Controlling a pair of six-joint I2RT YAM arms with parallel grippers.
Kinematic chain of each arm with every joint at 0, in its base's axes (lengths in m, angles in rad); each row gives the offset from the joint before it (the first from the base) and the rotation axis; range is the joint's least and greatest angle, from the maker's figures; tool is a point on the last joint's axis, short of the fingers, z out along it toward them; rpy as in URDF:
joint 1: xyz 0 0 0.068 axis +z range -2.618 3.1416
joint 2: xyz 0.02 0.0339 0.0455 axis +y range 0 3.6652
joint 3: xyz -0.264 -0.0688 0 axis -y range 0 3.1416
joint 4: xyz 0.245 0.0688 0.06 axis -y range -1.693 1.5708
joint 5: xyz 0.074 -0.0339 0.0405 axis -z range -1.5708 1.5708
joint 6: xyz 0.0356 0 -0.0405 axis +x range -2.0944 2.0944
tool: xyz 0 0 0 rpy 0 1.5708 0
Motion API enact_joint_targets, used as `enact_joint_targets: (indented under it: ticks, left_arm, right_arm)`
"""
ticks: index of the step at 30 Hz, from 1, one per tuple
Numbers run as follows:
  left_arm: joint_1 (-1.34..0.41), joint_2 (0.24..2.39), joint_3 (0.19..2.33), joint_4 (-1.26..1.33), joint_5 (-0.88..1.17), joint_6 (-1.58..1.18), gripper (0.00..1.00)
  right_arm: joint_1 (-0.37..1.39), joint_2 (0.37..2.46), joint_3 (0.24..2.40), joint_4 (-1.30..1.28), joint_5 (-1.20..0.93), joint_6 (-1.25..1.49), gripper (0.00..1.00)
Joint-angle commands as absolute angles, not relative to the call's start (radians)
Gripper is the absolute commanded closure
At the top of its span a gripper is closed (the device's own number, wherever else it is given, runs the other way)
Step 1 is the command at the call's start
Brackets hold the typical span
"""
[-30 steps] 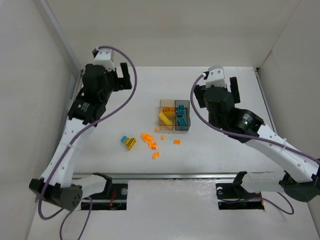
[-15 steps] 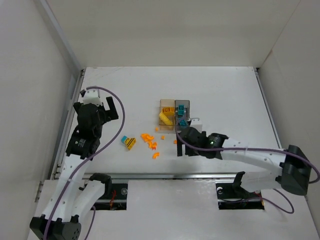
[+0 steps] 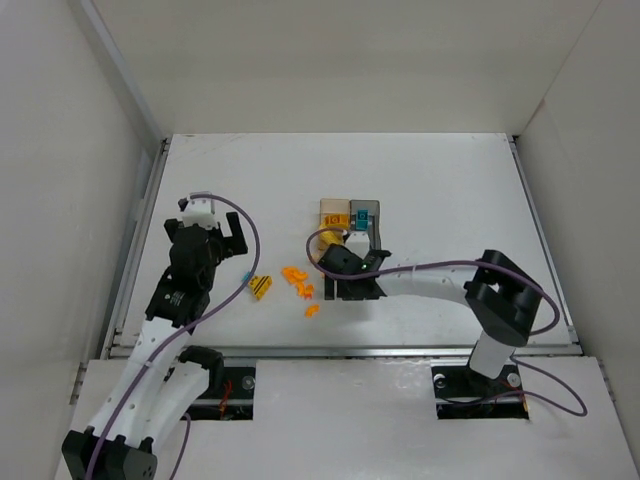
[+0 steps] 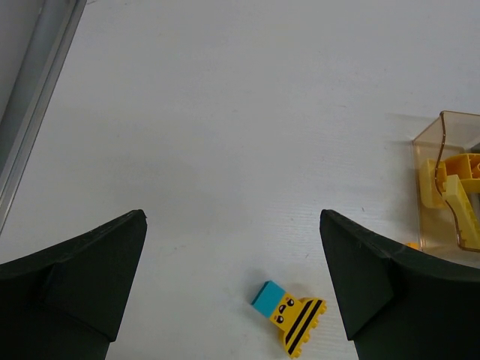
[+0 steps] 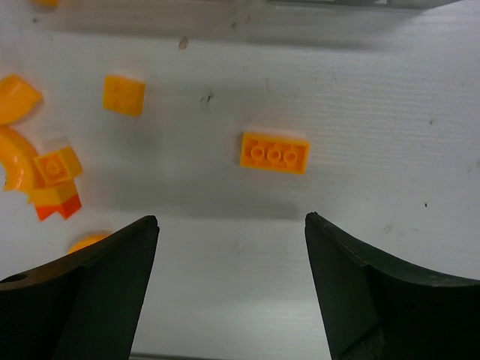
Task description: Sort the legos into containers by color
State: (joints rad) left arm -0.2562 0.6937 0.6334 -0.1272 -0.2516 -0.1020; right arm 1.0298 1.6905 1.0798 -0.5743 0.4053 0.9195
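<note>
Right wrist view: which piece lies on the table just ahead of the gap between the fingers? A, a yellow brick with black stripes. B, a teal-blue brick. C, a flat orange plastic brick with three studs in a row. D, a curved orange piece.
C. The flat orange plastic brick with three studs lies alone on the white table, just ahead of the gap between the open fingers of the right gripper.
</note>
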Motion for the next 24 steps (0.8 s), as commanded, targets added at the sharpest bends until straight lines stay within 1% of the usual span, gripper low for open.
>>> enact_joint_targets:
  ticks: [1,3,4,7,10,13,14,19,20,21,24]
  left_arm:
    - [-0.278,0.664,0.608,-0.026,-0.293,-0.066,0.00]
    - [-0.278,0.664,0.598,-0.017,-0.307,-0.057,0.00]
    - [-0.278,0.655,0.589,-0.006,-0.317,-0.057,0.00]
    - [-0.278,0.655,0.578,0.003,-0.327,-0.048,0.00]
    - [-0.278,0.655,0.569,0.003,-0.336,-0.048,0.00]
    - [-0.278,0.655,0.569,0.003,-0.336,-0.048,0.00]
    - [-0.278,0.655,0.569,0.003,-0.336,-0.048,0.00]
    - [-0.278,0.655,0.578,0.012,-0.347,-0.029,0.00]
    - [-0.278,0.655,0.578,0.012,-0.347,-0.029,0.00]
    - [-0.278,0.655,0.578,0.012,-0.347,-0.029,0.00]
    - [-0.278,0.655,0.578,0.012,-0.347,-0.029,0.00]
  right_arm:
    - [0.990,1.742,1.143,-0.555,0.442,0.943,0.17]
    - [0.966,1.743,1.143,-0.565,0.452,0.943,0.18]
    - [0.951,1.752,1.143,-0.565,0.453,0.943,0.21]
    - [0.951,1.767,1.169,-0.574,0.462,0.914,0.23]
    - [0.951,1.804,1.183,-0.574,0.453,0.904,0.27]
    - [0.942,1.827,1.192,-0.561,0.453,0.904,0.35]
    - [0.942,1.827,1.192,-0.561,0.442,0.904,0.39]
    - [0.942,1.827,1.171,-0.552,0.442,0.904,0.46]
    - [0.942,1.827,1.170,-0.552,0.442,0.904,0.46]
    - [0.942,1.827,1.160,-0.552,0.442,0.904,0.49]
    - [0.942,1.818,1.148,-0.543,0.442,0.904,0.60]
